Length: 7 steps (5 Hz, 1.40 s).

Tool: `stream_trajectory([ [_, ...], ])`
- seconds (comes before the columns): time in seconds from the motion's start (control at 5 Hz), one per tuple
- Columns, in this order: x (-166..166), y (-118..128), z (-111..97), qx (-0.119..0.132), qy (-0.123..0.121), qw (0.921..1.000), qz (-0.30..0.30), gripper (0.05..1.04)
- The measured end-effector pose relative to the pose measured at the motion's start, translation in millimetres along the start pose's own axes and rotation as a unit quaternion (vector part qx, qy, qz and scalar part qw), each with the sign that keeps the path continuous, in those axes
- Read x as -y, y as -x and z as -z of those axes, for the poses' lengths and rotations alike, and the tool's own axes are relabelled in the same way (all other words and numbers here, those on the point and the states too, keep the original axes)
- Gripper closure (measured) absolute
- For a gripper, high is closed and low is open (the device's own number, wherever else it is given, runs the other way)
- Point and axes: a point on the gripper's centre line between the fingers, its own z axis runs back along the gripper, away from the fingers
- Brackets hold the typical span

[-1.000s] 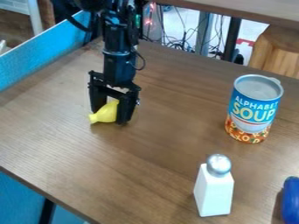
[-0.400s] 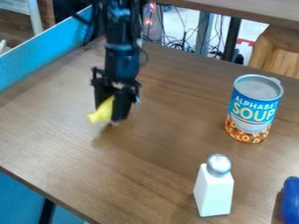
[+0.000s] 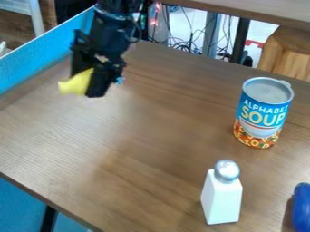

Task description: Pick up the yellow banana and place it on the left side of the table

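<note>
Fingers [image 3: 99, 84] of a black robot arm hold a yellow object [image 3: 75, 84] above the far left part of the bench [image 3: 145, 145], near the edge lined by a blue panel [image 3: 36, 61]. The yellow object sits between the fingers, closed on its broader end, while its narrower end juts out to their left. One finger covers part of it, hiding where its right end stops.

A second earlier, the arm stood over the bench farther from the far left corner, with the object low between upright fingers; it has since risen and shifted toward that corner, and the fingers now tilt. The soup can, white shaker and blue object have not moved.

The yellow object's narrower end points left and slightly downward in the view, toward the left edge; its long axis slants up from there into the fingers. Standing upright are the soup can [image 3: 263, 113], toward the right edge, and the silver-topped white shaker [image 3: 221, 199], closer to the camera. A blue object [image 3: 301, 208] lies to the shaker's right.
</note>
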Motion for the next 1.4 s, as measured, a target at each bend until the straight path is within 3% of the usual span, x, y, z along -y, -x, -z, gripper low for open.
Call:
stream_trajectory([
  [0.2, -16, 21, 41, -0.102, 0.044, 0.9928, -0.044, 0.49],
  [0.4, -29, 29, 66, -0.125, 0.079, 0.9839, -0.101, 0.49],
  [0.6, -47, 36, 76, -0.133, 0.092, 0.9791, -0.123, 0.49],
  [1.0, -49, 53, 94, -0.172, 0.064, 0.9723, -0.145, 0.49],
  [1.2, -47, 50, 104, -0.211, 0.071, 0.9642, -0.145, 0.491],
  [1.4, -50, 49, 109, -0.252, 0.068, 0.9542, -0.146, 0.413],
])
